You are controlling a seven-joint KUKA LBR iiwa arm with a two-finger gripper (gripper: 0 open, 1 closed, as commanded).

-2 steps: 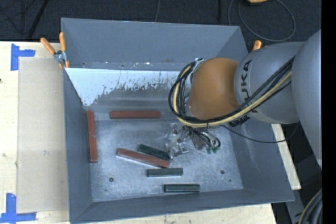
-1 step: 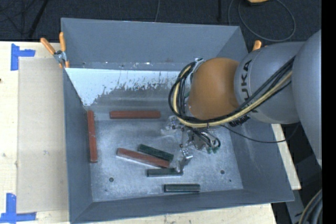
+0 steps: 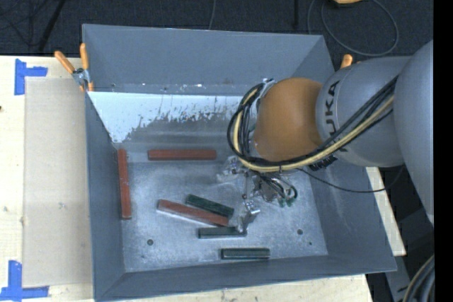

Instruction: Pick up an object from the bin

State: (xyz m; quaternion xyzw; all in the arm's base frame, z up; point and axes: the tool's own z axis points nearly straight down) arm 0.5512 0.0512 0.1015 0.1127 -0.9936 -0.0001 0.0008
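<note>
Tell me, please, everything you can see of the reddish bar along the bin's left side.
The reddish bar is a long, thin, straight stick, rust-red and matt; its material cannot be told. It lies flat on the floor of the bin, running front to back at the foot of the left wall, seemingly against it. No other thing touches it: a second reddish bar lies crosswise near its far end, apart. The gripper is well off to the right.

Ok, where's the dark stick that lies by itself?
In the camera view, the lone dark stick lies by the bin's front wall, below the heap of sticks by the gripper.
</note>
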